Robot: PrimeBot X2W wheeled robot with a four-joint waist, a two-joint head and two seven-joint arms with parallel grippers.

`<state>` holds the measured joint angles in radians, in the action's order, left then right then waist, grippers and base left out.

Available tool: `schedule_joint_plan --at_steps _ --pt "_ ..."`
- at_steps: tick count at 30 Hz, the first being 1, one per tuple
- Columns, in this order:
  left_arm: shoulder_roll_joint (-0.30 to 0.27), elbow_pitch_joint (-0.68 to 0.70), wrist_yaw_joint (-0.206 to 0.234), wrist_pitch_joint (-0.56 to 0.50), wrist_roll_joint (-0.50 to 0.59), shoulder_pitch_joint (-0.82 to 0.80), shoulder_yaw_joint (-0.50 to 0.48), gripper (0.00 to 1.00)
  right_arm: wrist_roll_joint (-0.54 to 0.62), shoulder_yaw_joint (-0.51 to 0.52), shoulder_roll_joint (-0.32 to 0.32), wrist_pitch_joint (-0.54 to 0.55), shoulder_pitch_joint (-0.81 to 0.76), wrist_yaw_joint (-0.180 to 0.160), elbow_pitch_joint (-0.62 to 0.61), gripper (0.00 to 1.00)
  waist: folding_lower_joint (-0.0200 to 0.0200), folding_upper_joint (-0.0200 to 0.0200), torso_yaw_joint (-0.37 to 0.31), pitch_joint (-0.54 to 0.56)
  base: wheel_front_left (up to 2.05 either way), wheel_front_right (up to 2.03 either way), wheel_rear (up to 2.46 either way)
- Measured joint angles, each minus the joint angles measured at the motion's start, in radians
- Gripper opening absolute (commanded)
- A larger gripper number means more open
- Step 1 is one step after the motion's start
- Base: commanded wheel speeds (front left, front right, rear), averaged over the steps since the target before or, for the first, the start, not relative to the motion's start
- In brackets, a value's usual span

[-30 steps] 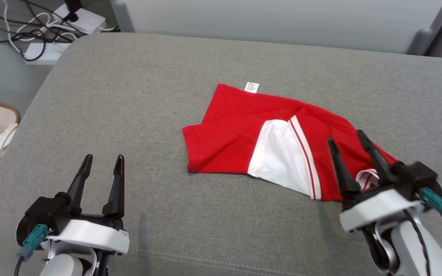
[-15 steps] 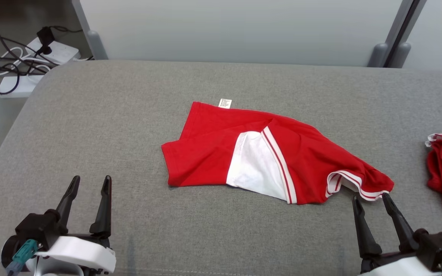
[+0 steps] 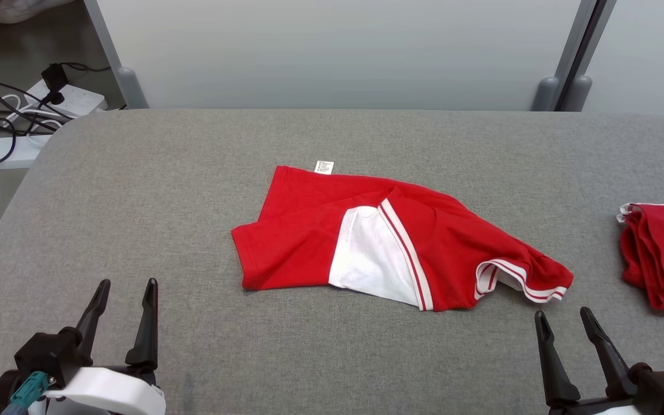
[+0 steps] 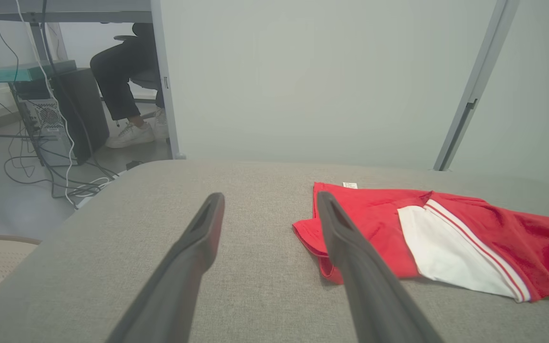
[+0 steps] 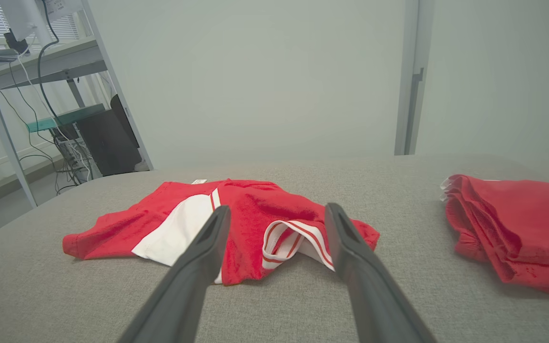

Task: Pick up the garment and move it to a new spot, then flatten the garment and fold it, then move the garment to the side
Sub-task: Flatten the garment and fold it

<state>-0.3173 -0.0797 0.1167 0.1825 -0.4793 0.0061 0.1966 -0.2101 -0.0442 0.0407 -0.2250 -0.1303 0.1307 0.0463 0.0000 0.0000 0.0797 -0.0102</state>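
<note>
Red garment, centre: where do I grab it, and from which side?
I'd pinch the striped sleeve cuff at the right end of the garment, coming from the near side with the right end effector: the cuff gapes open, raised, facing it.

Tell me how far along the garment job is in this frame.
Done, probably: the garment lies in the middle of the grey surface, so the placing step looks finished. In hand: nothing; the left gripper and right gripper are open, short of it. To do: it is rumpled, so flattening, folding and moving aside remain, perhaps beside the red pile at the right.
</note>
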Motion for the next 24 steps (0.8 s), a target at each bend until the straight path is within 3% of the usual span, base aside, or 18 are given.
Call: schedule_joint_plan --at_steps 19,24 --pt "-0.006 0.019 0.011 -0.021 -0.007 0.010 0.009 1.00 -0.010 -0.003 -0.001 0.022 0.001 0.000 -0.004 1.00 0.0000 0.0000 0.015 -0.002 0.00 0.00 0.00" --pt "0.003 0.028 0.012 -0.019 -0.007 0.003 0.021 1.00 0.001 -0.098 0.031 0.076 0.098 0.000 0.003 1.00 0.0000 0.0000 0.042 -0.018 0.00 0.00 0.00"
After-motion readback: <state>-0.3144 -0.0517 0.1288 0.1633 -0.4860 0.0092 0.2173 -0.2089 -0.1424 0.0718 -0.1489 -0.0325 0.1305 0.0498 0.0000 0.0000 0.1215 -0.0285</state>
